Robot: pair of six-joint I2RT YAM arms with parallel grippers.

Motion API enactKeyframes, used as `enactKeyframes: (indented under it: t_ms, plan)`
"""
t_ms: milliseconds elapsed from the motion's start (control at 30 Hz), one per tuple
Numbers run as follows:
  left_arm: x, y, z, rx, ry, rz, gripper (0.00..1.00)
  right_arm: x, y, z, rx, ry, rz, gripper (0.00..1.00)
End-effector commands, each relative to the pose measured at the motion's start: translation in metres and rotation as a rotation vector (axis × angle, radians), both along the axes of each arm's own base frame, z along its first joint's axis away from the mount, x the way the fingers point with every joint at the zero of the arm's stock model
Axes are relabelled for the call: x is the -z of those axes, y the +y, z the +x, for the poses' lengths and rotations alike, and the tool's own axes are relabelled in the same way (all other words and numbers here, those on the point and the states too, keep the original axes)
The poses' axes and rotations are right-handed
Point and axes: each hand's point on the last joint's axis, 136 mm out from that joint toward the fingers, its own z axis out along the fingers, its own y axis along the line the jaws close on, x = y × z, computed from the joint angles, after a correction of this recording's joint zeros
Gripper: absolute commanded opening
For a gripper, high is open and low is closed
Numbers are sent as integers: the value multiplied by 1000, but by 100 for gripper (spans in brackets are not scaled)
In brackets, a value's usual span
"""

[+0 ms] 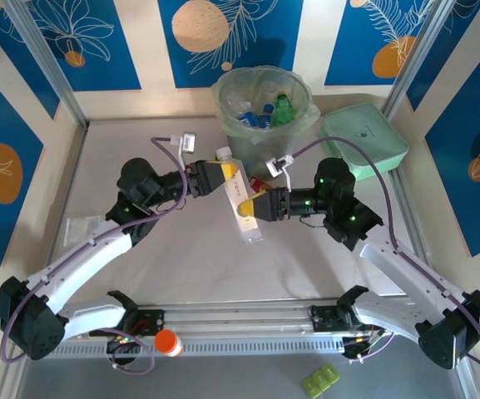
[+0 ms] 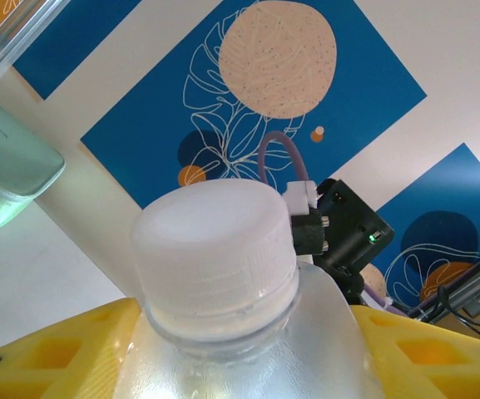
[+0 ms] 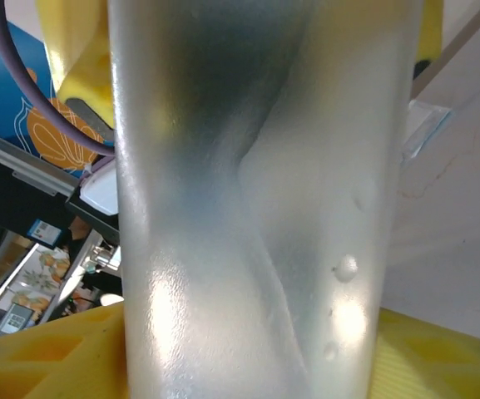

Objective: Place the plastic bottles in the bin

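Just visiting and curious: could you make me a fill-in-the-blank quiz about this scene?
The clear plastic bottle gripped by the left hand and right hand has a ___ cap.
Seen from above, the flat mint-green box sits ___ of the round translucent bin.
The small green bottle lies ___ that bin.
Missing: white; right; inside.

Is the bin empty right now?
No: in the top view the bin holds a green bottle and blue-labelled bottles.
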Motion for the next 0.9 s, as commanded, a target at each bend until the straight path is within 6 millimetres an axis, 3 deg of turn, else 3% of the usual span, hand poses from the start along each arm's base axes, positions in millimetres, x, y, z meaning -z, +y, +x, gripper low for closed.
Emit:
enactKeyframes:
  t_ms: [0, 100, 267, 367, 433, 533, 600, 700, 867]
  plan:
    - [-17, -4, -12, 40, -74, -18, 45, -17, -2, -8, -18, -56, 59, 54]
    - [-19, -4, -13, 44, -78, -24, 49, -20, -3, -8, -9, -62, 72, 47]
    - [-20, 2, -10, -19, -85, 25, 88, -27, -6, -9, 9, -81, 78, 46]
    - [-22, 21, -8, -150, -166, 171, 98, -28, -13, -2, 82, -113, 29, 44]
    - [-20, 51, 1, -331, -239, 361, 99, -31, -28, 10, 188, -157, -21, 44]
    - [-19, 97, 12, -565, -288, 560, 99, -35, -57, 38, 388, -209, -136, 42]
    - [-10, 116, 16, -641, -267, 658, 98, -40, -78, 64, 532, -231, -232, 40]
    - [16, 117, 18, -616, -184, 750, 96, -44, -103, 108, 709, -240, -386, 38]
    - [44, 109, 15, -541, -122, 792, 95, -65, -120, 177, 872, -345, -534, 36]
